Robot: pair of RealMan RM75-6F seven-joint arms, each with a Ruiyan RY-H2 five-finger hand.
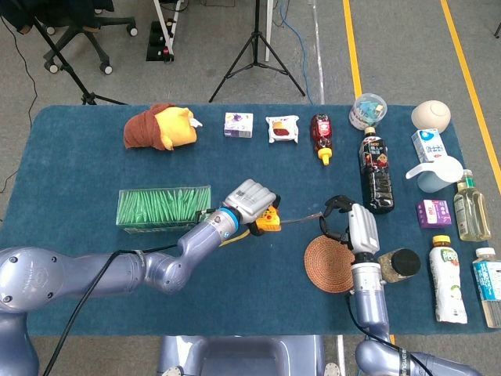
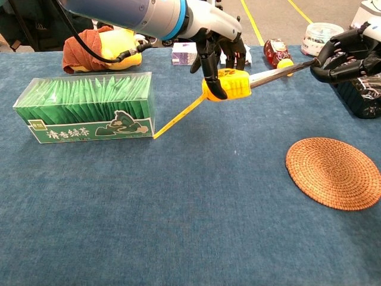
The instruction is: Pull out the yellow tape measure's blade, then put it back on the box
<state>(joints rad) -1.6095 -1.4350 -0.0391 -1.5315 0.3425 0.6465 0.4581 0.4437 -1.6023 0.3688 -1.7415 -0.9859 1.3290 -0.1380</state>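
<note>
My left hand grips the yellow tape measure above the table, between the green box and the woven mat. Its blade runs out to the right, and my right hand pinches the blade's end. A yellow strap hangs from the case down toward the box's corner. The clear box of green tea packets stands on the table to the left.
A round woven mat lies under my right hand. A dark bottle lies behind it. Bottles, a jar, a jug and cartons crowd the right edge. A plush toy, small packets and a red sauce bottle line the back.
</note>
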